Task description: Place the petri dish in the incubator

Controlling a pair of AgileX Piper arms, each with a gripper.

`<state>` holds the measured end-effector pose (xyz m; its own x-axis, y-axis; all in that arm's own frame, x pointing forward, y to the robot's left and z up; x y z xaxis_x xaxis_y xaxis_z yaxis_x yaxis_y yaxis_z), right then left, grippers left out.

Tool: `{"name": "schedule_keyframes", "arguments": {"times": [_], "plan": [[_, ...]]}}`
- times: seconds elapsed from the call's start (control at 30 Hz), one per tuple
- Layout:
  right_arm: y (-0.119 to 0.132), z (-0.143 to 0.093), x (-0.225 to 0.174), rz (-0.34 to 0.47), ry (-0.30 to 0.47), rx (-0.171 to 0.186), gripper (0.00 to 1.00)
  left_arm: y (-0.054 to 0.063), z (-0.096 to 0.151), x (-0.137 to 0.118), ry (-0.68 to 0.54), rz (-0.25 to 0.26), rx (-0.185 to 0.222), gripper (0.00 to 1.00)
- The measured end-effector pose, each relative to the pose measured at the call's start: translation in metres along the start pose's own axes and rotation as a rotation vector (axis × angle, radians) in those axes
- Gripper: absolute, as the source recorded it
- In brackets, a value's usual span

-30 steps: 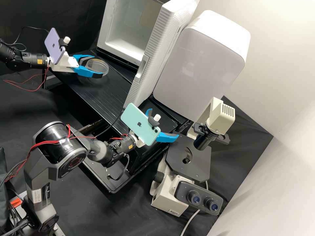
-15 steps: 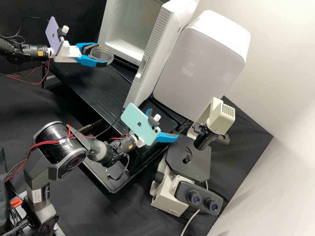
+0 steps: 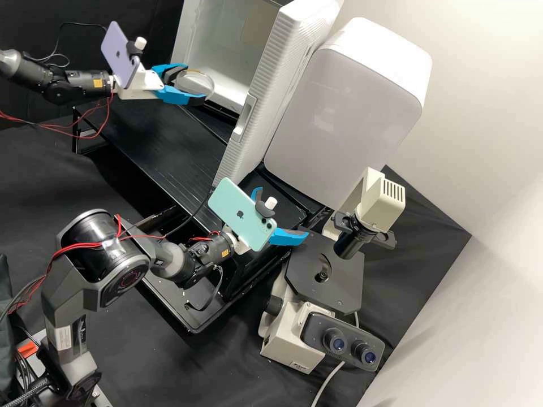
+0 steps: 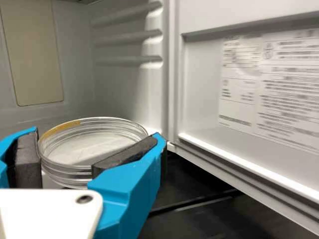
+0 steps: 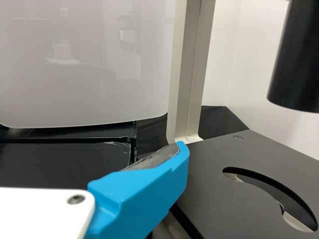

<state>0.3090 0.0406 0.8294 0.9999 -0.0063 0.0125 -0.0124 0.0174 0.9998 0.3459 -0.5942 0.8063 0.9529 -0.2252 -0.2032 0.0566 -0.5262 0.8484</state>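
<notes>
Petri dish [image 4: 92,144], in left gripper [image 3: 195,85], now nearer incubator [image 3: 226,51]

Dark grey jointed arms [image 3: 90,282] with red cables [image 3: 82,245]; left gripper [image 3: 195,85]: white body, bright blue fingers [image 4: 129,174], dark pads [image 4: 124,155], seemingly foam.

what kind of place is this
Probably a biology lab: a microscope, an open white incubator, and a petri dish held by the left gripper.
</notes>
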Motion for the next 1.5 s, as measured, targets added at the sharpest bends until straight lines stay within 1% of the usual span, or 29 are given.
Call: {"name": "schedule_keyframes", "arguments": {"times": [0.03,0.07,0.13,0.2,0.23,0.4,0.53,0.57,0.7,0.77,0.83,1.0,1.03,1.07,1.1,1.2,1.27,1.3,1.33,1.4,1.5], "plan": [[0.000,0.000,0.000,0.000,0.000,0.000,1.00,0.002,0.000,0.007,0.009,0.006,0.005,0.00],[0.000,0.000,0.000,0.000,0.000,0.000,1.00,0.001,-0.001,0.011,0.016,0.005,0.004,0.00],[0.000,0.000,0.000,0.000,0.000,0.000,1.00,0.003,-0.003,0.024,0.035,0.016,0.002,0.00],[0.000,0.000,0.000,0.000,0.000,0.000,1.00,0.001,-0.004,0.034,0.053,0.001,-0.002,0.00],[0.000,0.000,0.000,0.000,0.000,0.000,1.00,0.002,-0.005,0.039,0.059,0.002,-0.004,0.00],[0.000,0.000,0.000,0.000,0.000,0.000,1.00,-0.006,-0.009,0.062,0.103,-0.042,-0.010,0.00],[0.000,0.000,0.000,0.000,0.000,0.000,1.00,-0.008,-0.007,0.079,0.125,-0.037,-0.016,0.00],[0.000,0.000,0.000,0.000,0.000,0.000,1.00,-0.007,-0.006,0.082,0.128,-0.033,-0.017,0.00],[0.000,0.000,0.000,0.000,0.000,0.000,1.00,-0.007,-0.005,0.096,0.153,-0.044,-0.024,0.00],[0.000,0.000,0.000,0.000,0.000,0.000,1.00,-0.009,-0.006,0.102,0.162,-0.056,-0.016,0.00],[0.000,0.000,0.000,0.000,0.000,0.000,1.00,-0.009,-0.006,0.109,0.172,-0.058,-0.012,0.00],[0.000,0.000,0.000,0.000,0.000,0.000,1.00,-0.009,-0.008,0.125,0.207,-0.057,0.012,0.00],[0.000,0.000,0.000,0.000,0.000,0.000,1.00,-0.009,-0.007,0.127,0.210,-0.059,0.024,0.00],[0.000,0.000,0.000,0.000,0.000,0.000,1.00,-0.009,-0.006,0.130,0.216,-0.060,0.023,0.00],[0.000,0.000,0.000,0.000,0.000,0.000,1.00,-0.009,-0.006,0.133,0.222,-0.061,0.030,0.00],[0.000,0.000,0.000,0.000,0.000,0.000,1.00,-0.012,-0.005,0.142,0.236,-0.079,0.049,0.00],[0.000,0.000,0.000,0.000,0.000,0.000,1.00,-0.013,-0.004,0.148,0.246,-0.083,0.049,0.00],[0.000,0.000,0.000,0.000,0.000,0.000,1.00,-0.011,-0.003,0.150,0.250,-0.079,0.042,0.00],[0.000,0.000,0.000,0.000,0.000,0.000,1.00,-0.011,-0.004,0.152,0.254,-0.080,0.052,0.00],[0.000,0.000,0.000,0.000,0.000,0.000,1.00,-0.011,-0.004,0.157,0.264,-0.086,0.058,0.00],[0.000,0.000,0.000,0.000,0.000,0.000,1.00,-0.010,-0.004,0.163,0.273,-0.090,0.042,0.00]]}}
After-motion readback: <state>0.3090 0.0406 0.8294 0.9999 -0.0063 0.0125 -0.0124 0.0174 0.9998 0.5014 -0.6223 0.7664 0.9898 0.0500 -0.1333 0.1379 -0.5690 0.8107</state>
